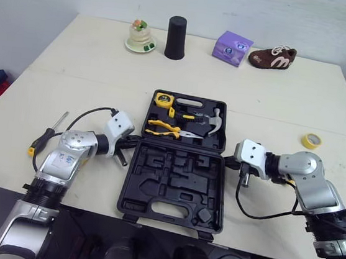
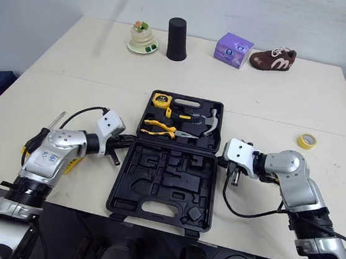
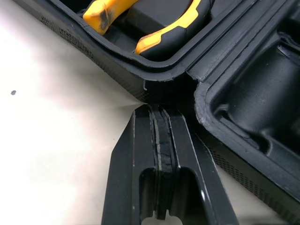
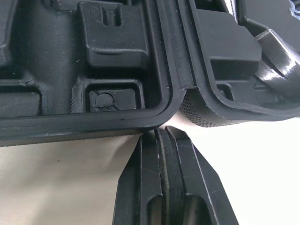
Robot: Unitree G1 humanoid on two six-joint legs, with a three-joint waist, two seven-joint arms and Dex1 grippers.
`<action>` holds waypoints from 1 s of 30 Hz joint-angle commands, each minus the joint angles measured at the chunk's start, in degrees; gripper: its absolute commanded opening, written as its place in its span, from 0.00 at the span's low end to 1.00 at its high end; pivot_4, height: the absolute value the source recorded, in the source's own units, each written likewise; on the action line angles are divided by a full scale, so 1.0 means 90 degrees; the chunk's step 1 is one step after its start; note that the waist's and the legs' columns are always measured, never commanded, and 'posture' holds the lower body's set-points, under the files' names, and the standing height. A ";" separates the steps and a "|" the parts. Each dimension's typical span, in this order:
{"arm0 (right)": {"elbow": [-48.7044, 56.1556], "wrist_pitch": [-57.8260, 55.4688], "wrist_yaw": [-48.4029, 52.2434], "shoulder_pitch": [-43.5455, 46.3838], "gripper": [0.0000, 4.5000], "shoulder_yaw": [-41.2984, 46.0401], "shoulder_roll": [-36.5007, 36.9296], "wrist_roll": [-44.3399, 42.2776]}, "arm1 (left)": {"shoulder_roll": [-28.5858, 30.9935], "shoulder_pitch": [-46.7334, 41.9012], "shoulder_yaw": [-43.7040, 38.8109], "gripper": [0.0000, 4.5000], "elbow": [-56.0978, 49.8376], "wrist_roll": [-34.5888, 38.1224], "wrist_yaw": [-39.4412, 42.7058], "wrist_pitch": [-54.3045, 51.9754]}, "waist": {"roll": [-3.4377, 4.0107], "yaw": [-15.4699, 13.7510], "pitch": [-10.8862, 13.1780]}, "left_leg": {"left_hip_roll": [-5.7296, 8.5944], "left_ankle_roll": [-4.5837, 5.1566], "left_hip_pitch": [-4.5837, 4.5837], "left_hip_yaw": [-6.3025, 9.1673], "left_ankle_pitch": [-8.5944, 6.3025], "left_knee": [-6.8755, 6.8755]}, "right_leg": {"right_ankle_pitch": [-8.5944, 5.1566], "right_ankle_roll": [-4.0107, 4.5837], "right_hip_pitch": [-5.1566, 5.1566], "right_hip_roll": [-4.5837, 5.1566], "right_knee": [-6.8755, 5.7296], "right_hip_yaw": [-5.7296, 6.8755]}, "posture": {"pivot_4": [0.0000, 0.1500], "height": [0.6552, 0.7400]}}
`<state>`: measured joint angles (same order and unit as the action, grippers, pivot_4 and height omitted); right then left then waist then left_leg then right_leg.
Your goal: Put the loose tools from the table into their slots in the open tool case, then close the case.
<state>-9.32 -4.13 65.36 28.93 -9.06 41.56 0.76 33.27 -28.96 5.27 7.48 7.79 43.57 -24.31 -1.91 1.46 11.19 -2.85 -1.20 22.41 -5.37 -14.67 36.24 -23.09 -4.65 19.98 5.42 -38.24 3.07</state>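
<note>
Case: tool case [image 1: 176, 183] open flat, table centre; far half holds pliers [image 1: 164, 128], hammer [image 1: 214, 123], tape measure [image 1: 162, 99]; near half's slots bare.
L gripper: left gripper [image 3: 158, 112] clenched on nothing, tip at hinge notch, case's 9 o'clock side.
R gripper: right gripper [image 4: 161, 133] likewise clenched, empty, tip at hinge notch, 3 o'clock side.
Loose tool: screwdriver [image 1: 46, 134] on table, 8 o'clock of case, beside L arm.
Risk 1: case closed w/ screwdriver left out; cause: both tips at hinge, none at tool.
Risk 2: clenched tips pushing at hinge may slide case, not fold it.
Risk 3: L forearm sweep could roll screwdriver off table edge.
Tape roll: tape roll [image 1: 311, 141] at 3 o'clock, prob not the case's.
</note>
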 commanded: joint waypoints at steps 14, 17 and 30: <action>-0.1685 0.1141 0.0350 -0.0700 0.65 0.2472 0.1584 -0.1533 | 0.1831 0.2530 -0.4787 0.59 -0.1128 0.1364 0.0679 0.1155 | 0.0009 0.0027 0.0008 | -0.0007 0.0026 -0.0032 0.0008 -0.0024 -0.0011 | 0.0004 -0.0007 -0.0050 0.0004 0.0040 0.0011 | 1.00 1.00; -0.2767 0.1356 -0.0080 -0.0840 0.97 0.3173 0.1704 -0.1736 | 0.2309 0.3157 -0.5907 0.89 0.0015 0.0903 0.0356 0.1609 | 0.0009 0.0042 0.0009 | -0.0002 0.0024 -0.0028 0.0001 -0.0025 -0.0015 | 0.0007 -0.0012 -0.0044 0.0008 0.0045 0.0004 | 1.00 1.00; -0.6324 0.2628 -0.3038 -0.0405 1.00 0.3089 0.2589 -0.0479 | 0.3473 0.3812 -0.6995 0.99 0.4251 0.0661 -0.0800 0.2980 | 0.0014 0.0315 0.0010 | -0.0009 0.0028 -0.0033 -0.0023 -0.0055 -0.0039 | 0.0006 -0.0012 -0.0016 0.0011 0.0044 -0.0011 | 1.00 1.00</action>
<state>-64.23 19.64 43.92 24.46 18.37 62.80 -5.06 62.36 5.06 -56.02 43.58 14.14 38.83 0.67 -1.78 4.30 11.28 -2.91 -1.04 22.14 -5.64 -15.13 35.82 -23.04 -4.74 19.92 5.54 -37.85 2.94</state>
